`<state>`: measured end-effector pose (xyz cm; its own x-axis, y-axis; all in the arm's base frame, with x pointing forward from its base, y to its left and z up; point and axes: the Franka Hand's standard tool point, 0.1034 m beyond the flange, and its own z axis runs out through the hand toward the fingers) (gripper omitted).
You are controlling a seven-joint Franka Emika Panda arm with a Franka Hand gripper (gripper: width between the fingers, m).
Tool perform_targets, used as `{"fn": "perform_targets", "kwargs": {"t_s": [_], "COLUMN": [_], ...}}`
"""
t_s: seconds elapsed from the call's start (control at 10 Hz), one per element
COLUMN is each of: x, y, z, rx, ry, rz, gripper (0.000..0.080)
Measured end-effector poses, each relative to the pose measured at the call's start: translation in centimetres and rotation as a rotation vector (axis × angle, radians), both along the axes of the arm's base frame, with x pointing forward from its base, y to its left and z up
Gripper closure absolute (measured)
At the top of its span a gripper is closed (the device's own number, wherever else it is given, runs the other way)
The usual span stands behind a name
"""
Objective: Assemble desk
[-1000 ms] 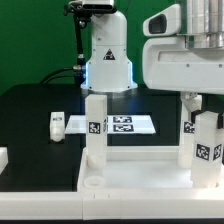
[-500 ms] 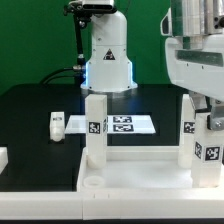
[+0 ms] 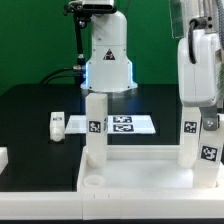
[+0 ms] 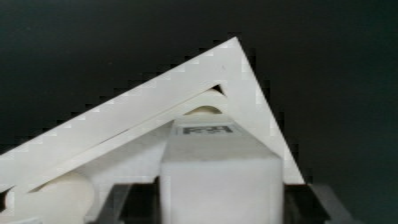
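Closing the pincer on the right leg, or so it seems: showing, in the wrist view, the dark fingers sitting tight against both sides of that white leg, though too blurred at the contact to be certain. Holding at a middling width, neither wide nor fully pinched.

Standing that right leg upright on the desk panel, toward the exterior view's right, tags facing the camera, with the arm hanging down over its top. Standing a left leg upright on the same panel as well, toward the exterior view's left, well apart from the first. Showing an open round socket at the panel's near corner, just in front of the left leg.

Resting the panel flat on the black bench, closest to the camera. Lying on its side beyond the panel, a loose leg, just beside the marker board. Rising behind that board, the robot base.
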<state>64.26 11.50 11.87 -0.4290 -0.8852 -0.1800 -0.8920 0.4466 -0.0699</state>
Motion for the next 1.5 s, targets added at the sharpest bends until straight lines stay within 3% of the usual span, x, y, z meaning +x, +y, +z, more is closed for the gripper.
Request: {"fn": "perform_targets", "kwargs": {"t_s": [0.1,0.2,0.3,0.4,0.5,0.6,0.9,1.0,1.3,1.4,1.5], "x": [0.0,-0.1,-0.1,-0.2,-0.1,-0.2,-0.3,-0.4,-0.3,-0.3,-0.3], "y": [0.0,0.0,0.1,0.4,0.6,0.6,0.6,0.4,-0.5,-0.5,-0.6], "z": [-0.1,-0.1,-0.2,-0.2,-0.2,-0.3,-0.4,-0.4,-0.6,-0.6,-0.6], "rx": [-0.002,-0.006,-0.013,-0.031,-0.058,-0.081,-0.097,-0.122,-0.263,-0.26,-0.259], "ry": [0.0,-0.003,-0.008,-0.023,-0.054,-0.076,-0.086,-0.092,-0.076,-0.076,-0.075], "rz": [0.013,0.037,0.082,0.223,0.413,0.59,0.738,0.88,1.365,1.349,1.336], "gripper": [0.0511,0.0333,0.0215,0.0215,0.0163,0.0154,0.0151,0.0151,0.0151,0.0151,0.0274]}}
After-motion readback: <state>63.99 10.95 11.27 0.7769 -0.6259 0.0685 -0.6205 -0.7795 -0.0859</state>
